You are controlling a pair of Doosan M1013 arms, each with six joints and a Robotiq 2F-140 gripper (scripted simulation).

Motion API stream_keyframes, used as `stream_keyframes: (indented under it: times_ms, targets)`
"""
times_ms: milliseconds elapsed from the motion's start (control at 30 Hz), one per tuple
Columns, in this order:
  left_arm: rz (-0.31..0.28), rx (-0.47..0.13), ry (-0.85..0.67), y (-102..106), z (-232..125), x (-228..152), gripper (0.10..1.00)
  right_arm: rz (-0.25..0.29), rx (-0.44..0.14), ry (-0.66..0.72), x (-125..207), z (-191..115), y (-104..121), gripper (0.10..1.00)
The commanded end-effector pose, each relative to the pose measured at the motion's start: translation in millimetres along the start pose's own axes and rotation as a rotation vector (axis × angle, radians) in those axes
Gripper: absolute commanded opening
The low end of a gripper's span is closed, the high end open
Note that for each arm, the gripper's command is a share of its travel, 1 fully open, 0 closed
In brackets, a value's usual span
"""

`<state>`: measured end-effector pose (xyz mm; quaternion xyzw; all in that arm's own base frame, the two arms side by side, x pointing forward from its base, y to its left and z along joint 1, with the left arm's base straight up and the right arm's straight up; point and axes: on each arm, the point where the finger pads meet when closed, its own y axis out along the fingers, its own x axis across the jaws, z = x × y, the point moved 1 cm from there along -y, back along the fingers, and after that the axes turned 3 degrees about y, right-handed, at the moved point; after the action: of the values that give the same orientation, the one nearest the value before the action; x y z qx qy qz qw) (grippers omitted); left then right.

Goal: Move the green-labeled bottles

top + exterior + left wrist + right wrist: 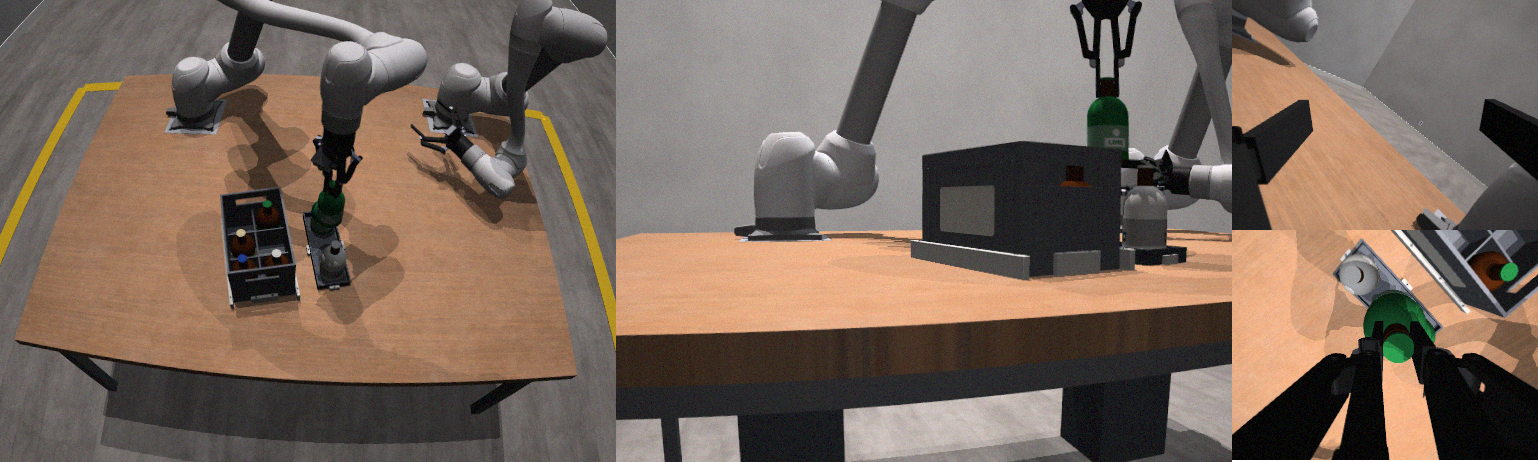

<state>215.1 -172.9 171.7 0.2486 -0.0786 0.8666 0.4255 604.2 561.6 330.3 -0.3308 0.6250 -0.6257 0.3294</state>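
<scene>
Label reading: "LIME", printed on the paler band of the green bottle [331,206] [1108,120] [1392,312], with a round pale mark above the word. No other writing is legible from here.

The worktop [150,300] [766,290] [1332,160] [1272,380] is brown wood grain; the wall [691,75] [1472,70] is plain grey, and yellow lines [35,175] mark the grey floor.

The LIME bottle is glossy green, dark-necked and green-capped, upright above the tray [306,230] [1178,254] [1391,286]. The right end effector [334,181] [1107,89] [1396,334] is nearly closed, clamped on its neck. The left end effector [431,118] [1396,115] is wide open and holds nothing.

A grey bottle [333,262] [1145,215] [1358,275] stands on the tray, beside the dark crate [226,240] [966,170] [1504,313] of brown bottles.
</scene>
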Motion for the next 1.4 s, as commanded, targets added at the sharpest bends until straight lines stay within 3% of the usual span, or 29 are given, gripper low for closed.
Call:
stream_keyframes:
  times_ms: [0, 1367]
  targets:
    - [0.000, 0.000, 0.000, 0.0, 0.2, 0.1, 1.000, 0.002, 0.000, 0.000, -0.2, -0.1, -1.5, 0.099]
    - [0.000, 0.000, 0.000, 0.0, 0.2, 0.1, 1.000, 0.002, 0.000, 0.000, -0.1, -0.1, -6.0, 0.099]
